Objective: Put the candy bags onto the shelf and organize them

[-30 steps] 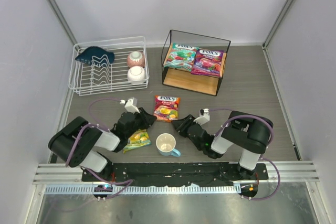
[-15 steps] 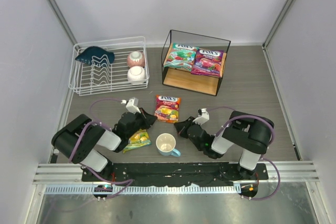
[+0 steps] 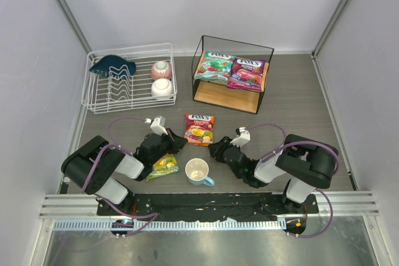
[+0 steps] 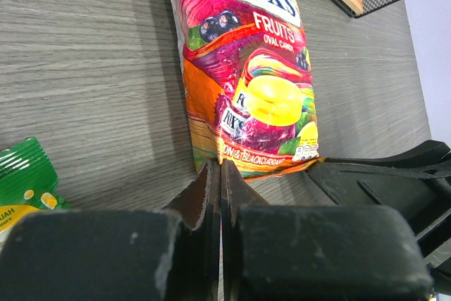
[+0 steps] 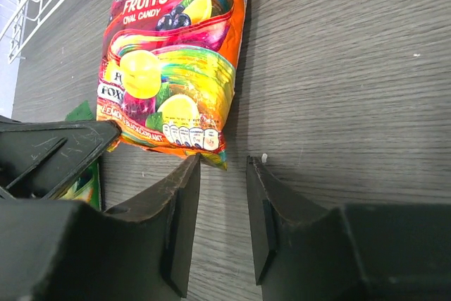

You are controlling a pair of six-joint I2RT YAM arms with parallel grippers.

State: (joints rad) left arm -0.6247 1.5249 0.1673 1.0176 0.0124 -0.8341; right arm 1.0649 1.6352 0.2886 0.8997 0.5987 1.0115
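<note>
Orange-red bag (image 3: 199, 128) lies flat, near edge hemmed in: left gripper (image 4: 220, 168) closed at one corner, right gripper (image 5: 223, 163) parted beside the other. Mug (image 3: 197, 171) stands between the arms. Table (image 3: 293, 110) bare from bag to shelf (image 3: 224, 96) — bare wood before teal bag (image 3: 213, 66) and purple bag (image 3: 247, 72).

The orange-red bag (image 4: 246, 75), at the middle of the counter (image 4: 91, 68), carries the clearest print. A white "FOX'S" logo runs across its top, with "FRUITS" below it and a smaller "OVAL CANDY" beneath that. A line along its bottom edge ends in "& BLACKCURRANT"; the small panel beside it is too fine to read. At its 7 o'clock, the yellow-green bag (image 4: 25, 181) shows only what looks like "JAH" at the picture's edge. At 1 o'clock, on the shelf (image 3: 227, 95), the teal-green bag (image 3: 214, 65) and the purple bag (image 3: 247, 71) each bear a white logo too small to spell out.
</note>
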